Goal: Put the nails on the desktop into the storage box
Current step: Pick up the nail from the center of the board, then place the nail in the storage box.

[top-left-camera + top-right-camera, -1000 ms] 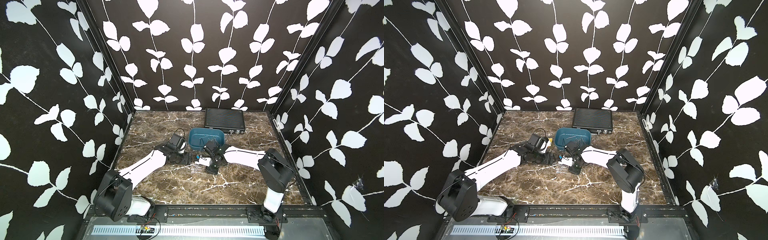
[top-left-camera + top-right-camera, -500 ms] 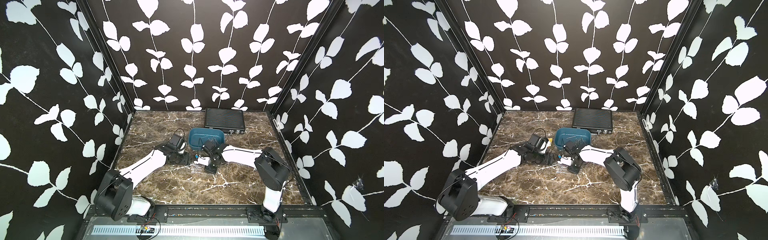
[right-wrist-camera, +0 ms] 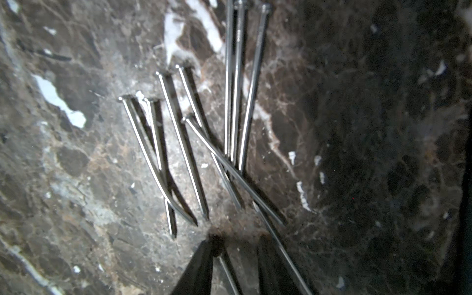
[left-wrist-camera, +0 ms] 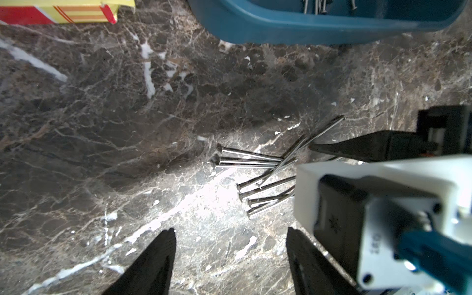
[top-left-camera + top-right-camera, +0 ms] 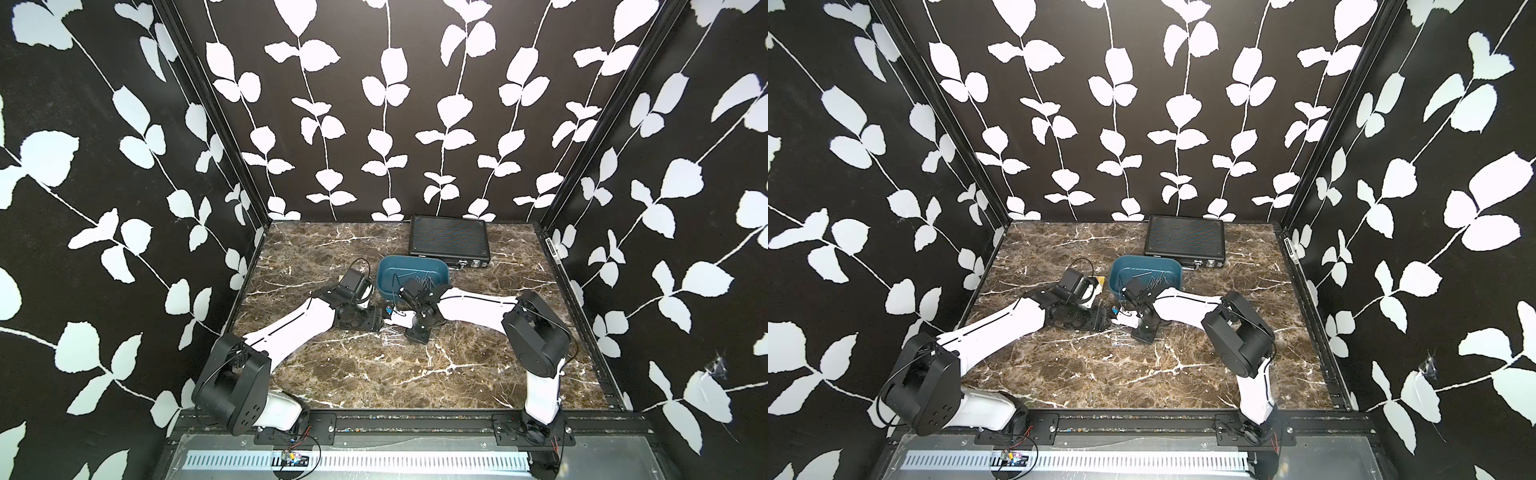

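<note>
The right gripper (image 3: 238, 242), narrowly parted, straddles the tips of the nails (image 3: 184, 153) lying mid-surface (image 3: 76, 204), apparently to pinch one. The left gripper (image 4: 229, 255) hovers wide and empty beside them.

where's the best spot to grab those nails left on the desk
Grip the nails where their shafts cross near the pointed ends, coming straight down: they lie flat on the desk and fan apart toward the heads, so one pinch there likely catches several.

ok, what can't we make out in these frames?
- Nails in the storage box: too small to count in both top views; cropped by the left wrist view's edge.
- Card box: same edge crops it.
- Loose nails' tips: behind the right arm, left wrist view.
</note>
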Controlling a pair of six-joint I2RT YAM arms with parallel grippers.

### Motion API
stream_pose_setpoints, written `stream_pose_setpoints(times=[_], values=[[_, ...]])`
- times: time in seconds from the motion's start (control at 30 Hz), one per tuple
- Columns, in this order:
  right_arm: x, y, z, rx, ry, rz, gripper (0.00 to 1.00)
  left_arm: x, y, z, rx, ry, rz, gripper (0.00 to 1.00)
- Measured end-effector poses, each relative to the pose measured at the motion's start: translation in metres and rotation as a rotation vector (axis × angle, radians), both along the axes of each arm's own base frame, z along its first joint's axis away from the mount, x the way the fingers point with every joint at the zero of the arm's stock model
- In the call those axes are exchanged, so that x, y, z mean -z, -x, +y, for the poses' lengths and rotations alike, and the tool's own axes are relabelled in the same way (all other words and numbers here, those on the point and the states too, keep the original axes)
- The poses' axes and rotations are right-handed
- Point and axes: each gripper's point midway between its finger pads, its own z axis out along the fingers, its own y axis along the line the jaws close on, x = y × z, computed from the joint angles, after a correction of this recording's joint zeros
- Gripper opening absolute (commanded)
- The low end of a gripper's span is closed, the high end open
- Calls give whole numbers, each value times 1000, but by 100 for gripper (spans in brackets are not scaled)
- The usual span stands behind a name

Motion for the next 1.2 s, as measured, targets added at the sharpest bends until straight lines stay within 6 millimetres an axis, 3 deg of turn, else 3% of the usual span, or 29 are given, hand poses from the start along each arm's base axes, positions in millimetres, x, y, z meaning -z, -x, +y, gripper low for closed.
stream_pose_setpoints(times=[0.37,0.4,0.47,0.53,0.87,0.97,1.07,1.2], values=[[2,4,-24,11,79,-48,31,0,1,-1,3,12,7,71],[2,4,-25,12,81,-47,28,-1,1,-1,4,12,7,71],[2,4,-25,11,84,-45,10,-1,1,-1,4,13,8,71],[2,7,-25,9,91,-42,0,-1,1,-1,4,13,8,71],[-7,6,-38,40,113,-39,0,0,0,-1,0,10,6,71],[-36,-2,-39,106,20,-42,0,-1,0,-1,-7,11,6,71],[-81,-21,-41,227,-132,-55,0,-2,-2,-1,-18,16,2,70],[-143,-70,-38,431,-345,-75,0,-8,-9,-5,-27,31,-15,70]])
